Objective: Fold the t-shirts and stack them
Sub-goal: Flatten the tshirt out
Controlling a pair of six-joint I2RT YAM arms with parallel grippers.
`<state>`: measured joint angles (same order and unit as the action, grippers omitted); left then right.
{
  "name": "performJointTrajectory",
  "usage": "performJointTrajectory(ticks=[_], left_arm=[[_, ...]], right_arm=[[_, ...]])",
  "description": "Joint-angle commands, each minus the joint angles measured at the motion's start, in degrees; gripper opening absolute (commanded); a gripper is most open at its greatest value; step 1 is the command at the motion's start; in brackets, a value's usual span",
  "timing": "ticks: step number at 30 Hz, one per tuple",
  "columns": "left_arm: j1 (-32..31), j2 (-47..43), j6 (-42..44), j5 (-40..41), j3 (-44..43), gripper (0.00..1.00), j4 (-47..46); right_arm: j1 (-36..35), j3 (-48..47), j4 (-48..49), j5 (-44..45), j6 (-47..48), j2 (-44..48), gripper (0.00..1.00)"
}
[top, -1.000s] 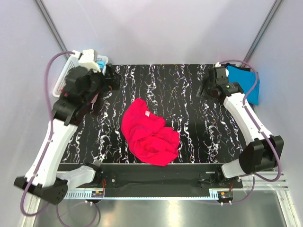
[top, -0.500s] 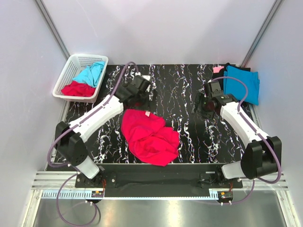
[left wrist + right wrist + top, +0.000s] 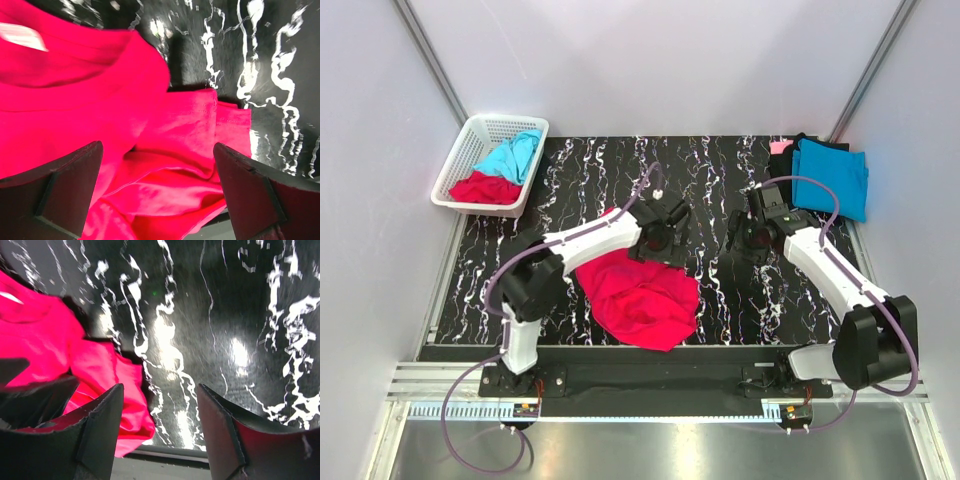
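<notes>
Centre frame, left gripper (image 3: 658,238) and right gripper (image 3: 745,236), both open, hover near the crumpled crimson t-shirt (image 3: 640,295); probably best pinching one layer.

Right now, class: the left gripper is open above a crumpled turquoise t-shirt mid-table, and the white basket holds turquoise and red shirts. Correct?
The crumpled t-shirt under the open left gripper is crimson red, not turquoise; the top external view shows it. The white basket does hold a turquoise shirt and a red shirt.
</notes>
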<state>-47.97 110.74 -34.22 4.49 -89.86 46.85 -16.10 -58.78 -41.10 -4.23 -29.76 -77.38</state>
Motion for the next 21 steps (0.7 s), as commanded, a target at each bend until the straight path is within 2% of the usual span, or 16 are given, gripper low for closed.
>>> performJointTrajectory(ticks=[1,3,5,6,14,18,21], left_arm=[[0.15,2.11,-2.78,0.43,-3.39,0.99,-0.88],[0.33,4.3,-3.66,2.01,-4.52,0.97,-1.15],[0.77,5.8,-3.93,1.75,-5.58,0.82,-1.32],[0.94,7.2,-4.28,1.75,-6.63,0.77,-1.32],[2.17,13.27,-5.33,1.92,-12.35,0.62,-1.41],[2.26,14.68,-6.03,2.98,-13.41,0.47,-1.24],[2.17,14.77,-6.65,3.94,-13.14,0.42,-0.8]], right_arm=[[-1.39,1.83,0.76,-1.57,-1.35,3.11,0.67],[-1.83,3.32,0.76,-1.48,-1.88,4.43,0.67],[-2.36,4.46,0.5,-1.48,-2.41,5.92,0.66],[-2.36,4.82,0.5,-1.48,-2.41,6.36,0.66],[-2.71,7.98,-1.08,-0.78,-3.73,11.11,0.66],[-2.62,7.72,-2.22,-0.17,-3.9,12.08,0.66],[-2.62,7.19,-2.93,0.54,-3.55,12.43,0.66]])
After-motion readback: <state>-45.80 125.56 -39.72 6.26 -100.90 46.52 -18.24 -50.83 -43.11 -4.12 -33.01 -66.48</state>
